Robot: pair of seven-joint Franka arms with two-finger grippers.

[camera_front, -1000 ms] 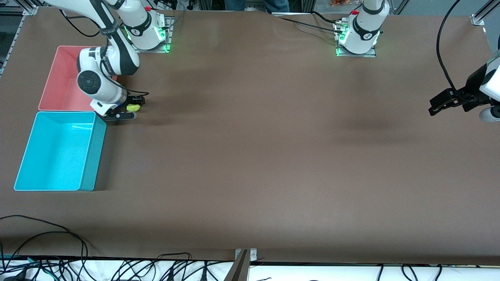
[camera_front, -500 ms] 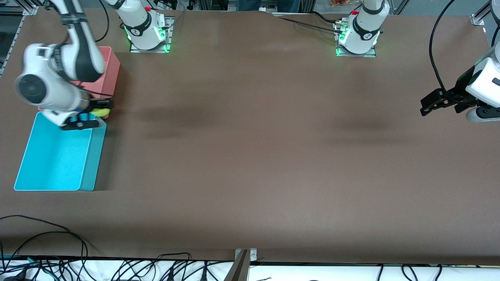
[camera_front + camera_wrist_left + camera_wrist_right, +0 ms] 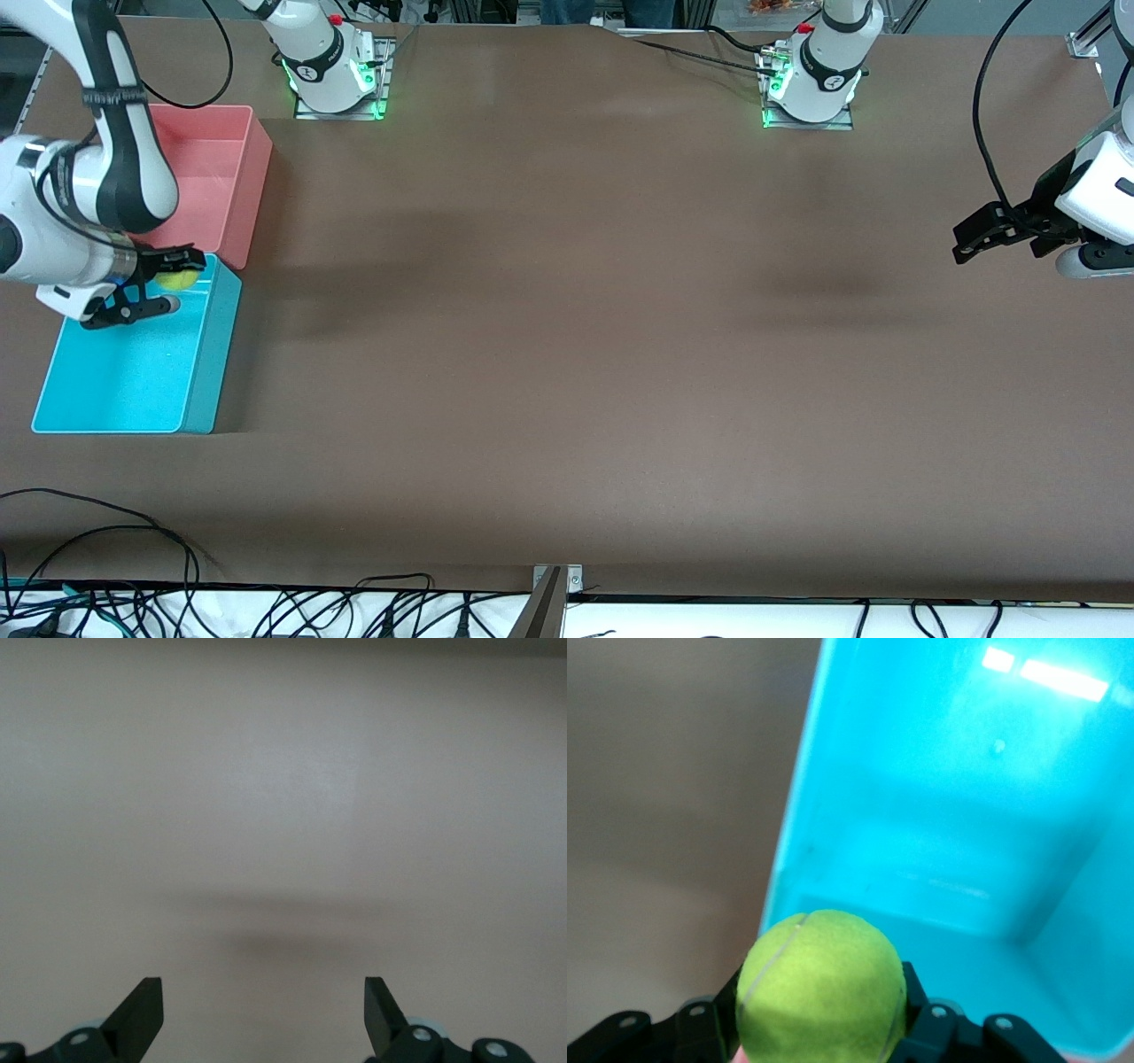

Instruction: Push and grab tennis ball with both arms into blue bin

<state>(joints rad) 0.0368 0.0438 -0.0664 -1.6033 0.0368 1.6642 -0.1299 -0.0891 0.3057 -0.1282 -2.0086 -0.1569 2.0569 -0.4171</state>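
Note:
My right gripper is shut on the yellow-green tennis ball and holds it in the air over the blue bin, above the bin's end next to the pink tub. In the right wrist view the tennis ball sits between the black fingers, with the blue bin open below it. My left gripper is open and empty, held above the bare table at the left arm's end; the left wrist view shows its fingertips spread wide over brown table.
A pink tub stands against the blue bin, farther from the front camera. The brown table stretches between the arms. Cables lie along the table's near edge.
My right gripper has carried the tennis ball from the table beside the pink tub to over the blue bin. The left gripper shifted slightly, then held still.

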